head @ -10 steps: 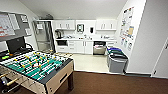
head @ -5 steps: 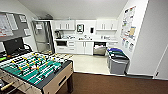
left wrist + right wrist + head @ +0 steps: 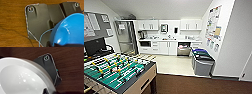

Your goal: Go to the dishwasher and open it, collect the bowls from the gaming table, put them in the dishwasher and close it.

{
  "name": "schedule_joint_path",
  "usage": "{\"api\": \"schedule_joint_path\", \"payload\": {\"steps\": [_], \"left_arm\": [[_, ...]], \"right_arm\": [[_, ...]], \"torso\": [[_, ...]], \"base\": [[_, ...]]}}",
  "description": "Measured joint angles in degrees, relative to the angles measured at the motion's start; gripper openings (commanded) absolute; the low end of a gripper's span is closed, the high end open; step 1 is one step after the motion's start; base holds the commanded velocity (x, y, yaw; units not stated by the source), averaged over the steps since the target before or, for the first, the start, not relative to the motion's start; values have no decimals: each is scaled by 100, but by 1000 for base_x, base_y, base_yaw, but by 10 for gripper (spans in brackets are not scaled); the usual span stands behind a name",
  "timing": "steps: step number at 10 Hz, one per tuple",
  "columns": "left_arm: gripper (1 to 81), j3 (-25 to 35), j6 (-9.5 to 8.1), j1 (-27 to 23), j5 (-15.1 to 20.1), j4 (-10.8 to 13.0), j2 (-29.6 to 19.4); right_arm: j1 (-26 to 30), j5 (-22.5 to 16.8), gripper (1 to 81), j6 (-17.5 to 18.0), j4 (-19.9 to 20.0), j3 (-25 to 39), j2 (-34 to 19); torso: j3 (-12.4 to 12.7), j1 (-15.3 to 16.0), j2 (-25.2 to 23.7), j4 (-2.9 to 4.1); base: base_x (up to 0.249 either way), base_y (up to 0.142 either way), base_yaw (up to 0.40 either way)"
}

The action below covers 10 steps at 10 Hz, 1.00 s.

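Blue bowl (image 3: 70, 30) sits at the left jaws, white bowl (image 3: 23, 78) at the right; grip can't be told

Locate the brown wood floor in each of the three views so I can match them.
Head view: the brown wood floor runs across the foreground, beside the table-football table.
Left wrist view: it lies behind the robot's dark plate and the blue bowl.
Right wrist view: it lies behind the white bowl.
Shared landmark: the floor's wood grain itself.
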Motion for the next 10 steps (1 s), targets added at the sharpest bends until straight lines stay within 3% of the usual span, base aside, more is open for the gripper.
{"api": "schedule_joint_path", "payload": {"steps": [10], "left_arm": [[10, 0, 0, 0, 2, 2, 0]], "right_arm": [[-2, 0, 10, 0, 0, 0, 0]], "torso": [[0, 0, 0, 0]], "base": [[134, -65, 0]]}}
